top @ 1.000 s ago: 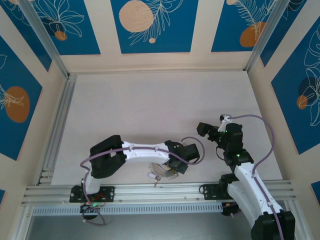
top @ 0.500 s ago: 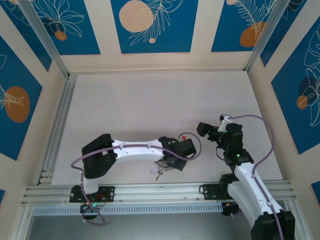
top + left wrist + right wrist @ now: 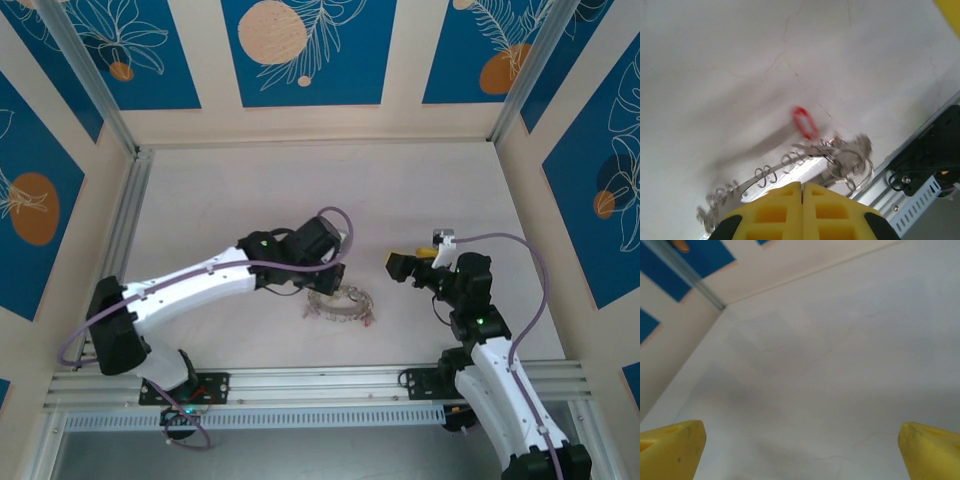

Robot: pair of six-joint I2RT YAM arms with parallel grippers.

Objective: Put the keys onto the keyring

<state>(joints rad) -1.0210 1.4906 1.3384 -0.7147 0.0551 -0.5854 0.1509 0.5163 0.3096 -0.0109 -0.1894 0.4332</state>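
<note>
1. Left claw: I find it out over the middle of the worktop, at the end of a long-stretched arm. Its yellow fingers are pressed together with no gap at the seam, and they pinch the far rim of the keyring.

2. Keyring: silver, with small wire loops around its rim, at the left claw's tips, near the centre and towards the near edge. My wrist camera blurs it, so I cannot tell how much of it rests on the worktop.

3. Keys: a small metal cluster on the right part of the ring, with a red tag on its near side. I cannot count single keys through the blur.

4. Right claw: right of the ring and apart from it. Its jaws are spread wide, with bare worktop between the two yellow tips and nothing held.

5. Aluminium rail: runs along the near edge.
</note>
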